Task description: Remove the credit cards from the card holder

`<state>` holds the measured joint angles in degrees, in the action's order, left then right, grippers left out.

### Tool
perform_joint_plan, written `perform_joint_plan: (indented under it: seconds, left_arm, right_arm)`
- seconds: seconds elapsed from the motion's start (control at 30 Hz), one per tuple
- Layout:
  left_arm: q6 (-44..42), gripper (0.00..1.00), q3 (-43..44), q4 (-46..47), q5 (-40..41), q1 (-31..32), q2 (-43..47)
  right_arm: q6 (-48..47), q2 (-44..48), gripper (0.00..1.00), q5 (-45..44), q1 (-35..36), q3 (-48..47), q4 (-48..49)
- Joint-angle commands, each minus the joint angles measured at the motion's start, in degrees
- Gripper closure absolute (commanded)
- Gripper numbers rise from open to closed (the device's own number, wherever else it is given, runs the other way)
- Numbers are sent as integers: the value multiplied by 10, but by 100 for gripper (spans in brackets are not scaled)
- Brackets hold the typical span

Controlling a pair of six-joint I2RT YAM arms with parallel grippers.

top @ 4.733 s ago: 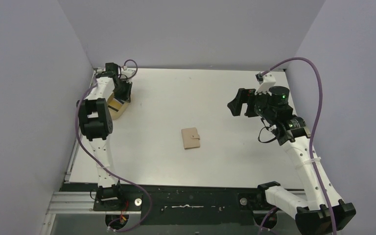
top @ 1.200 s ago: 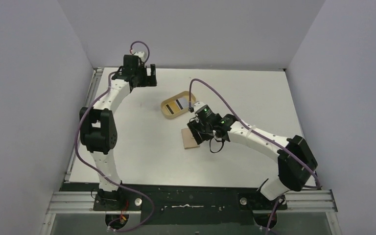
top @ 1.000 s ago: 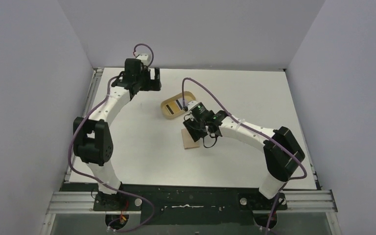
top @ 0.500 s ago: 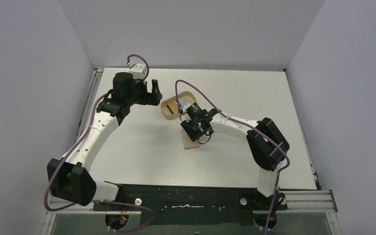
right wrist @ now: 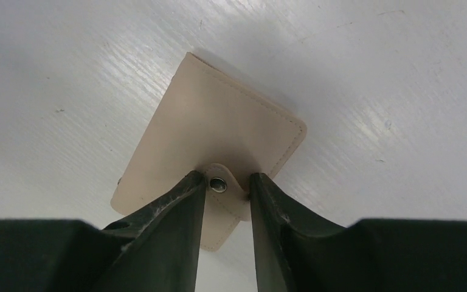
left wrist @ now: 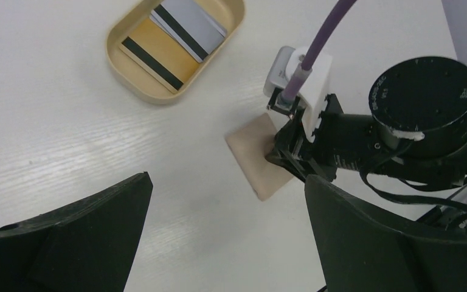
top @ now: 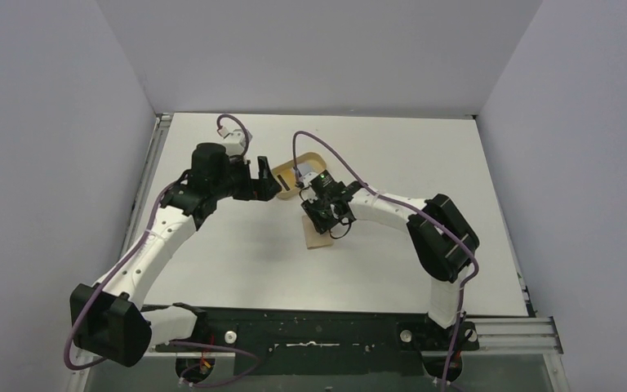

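Right arm: elbow raised on the right, forearm stretched left to the middle of the white table [top: 237, 253], wrist tipped down
Right gripper [right wrist: 228, 182]: down on the small flat tan bifold card holder [right wrist: 219, 134]; jaws a narrow way apart, one finger on each side of the snap tab [right wrist: 224, 190]; a true pinch cannot be told
Card holder: folded shut, flat on the table, just on the near side of the oval tan wooden tray [left wrist: 114, 58]
Credit cards [left wrist: 191, 21]: thin grey-white and yellow-orange plastic cards with black stripes, lying in the tray, apart from the holder
Left arm: elbow low by its base, long link leaning forward and right
Left gripper [top: 268, 177]: jaws spread wide, holding nothing, above the table at the tray's left end
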<state>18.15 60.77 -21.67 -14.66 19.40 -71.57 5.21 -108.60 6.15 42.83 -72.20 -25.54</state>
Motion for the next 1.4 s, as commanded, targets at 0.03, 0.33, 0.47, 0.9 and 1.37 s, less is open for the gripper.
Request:
perform_joint_plan:
  seconds: [0.03,0.33,0.47,0.9,1.37]
  left_arm:
    - [57,3,-49,-9,-42,9,45]
    - [181,3,-163,54,-19,63,35]
    - [217,3,-193,138,32,96,-15]
    - [342,6,-219,474,-39,105,-147]
    - [462,49,-247,631,-86,91,-182]
  right_arm:
    - [4,-11,75,14,-6,3,25]
    - [16,32,100,44,-27,41,52]
    - [46,83,100,124,-59,74,93]
    - [90,183,100,300,-102,78,136]
    - [129,191,100,342,-111,72,177]
